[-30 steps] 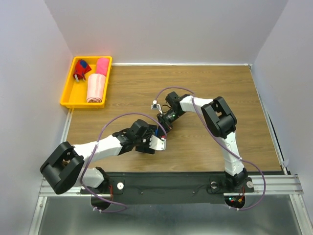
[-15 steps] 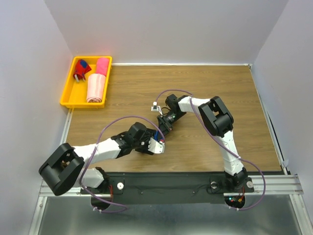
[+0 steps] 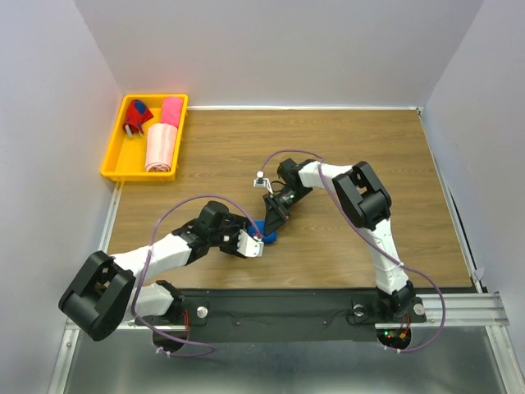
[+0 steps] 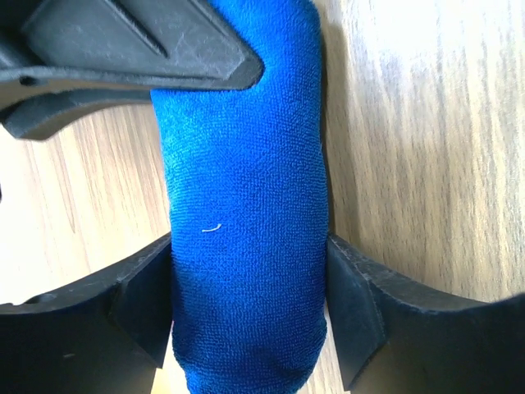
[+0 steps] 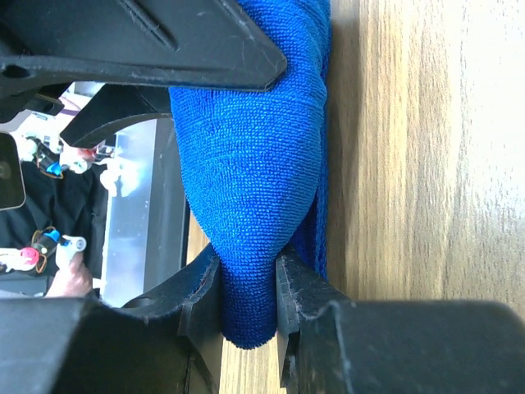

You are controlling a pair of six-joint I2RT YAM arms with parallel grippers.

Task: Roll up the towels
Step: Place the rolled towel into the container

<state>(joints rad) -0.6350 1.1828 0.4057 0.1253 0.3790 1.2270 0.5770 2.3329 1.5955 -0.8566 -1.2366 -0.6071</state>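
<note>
While desk (image 3: 353, 139) carries yellow tray (image 3: 125, 156) at far-left corner w/ pale pink towel (image 3: 162, 148) & hot pink towel (image 3: 171, 111) inside, blue towel (image 4: 246, 189) lies rolled mid-desk near front; left gripper (image 4: 246, 328) jaws press its 2 sides, right gripper (image 5: 250, 308) jaws pinch 1 end.

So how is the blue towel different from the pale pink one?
The blue towel lies on the wooden table; the pale pink towel lies in the yellow tray. The blue towel sits between the fingers of the left tool and the right tool; no tool is near the pale pink towel. The blue towel is deep and bright in colour; the pale pink towel is light. Both are soft cloths bundled long and narrow.
</note>
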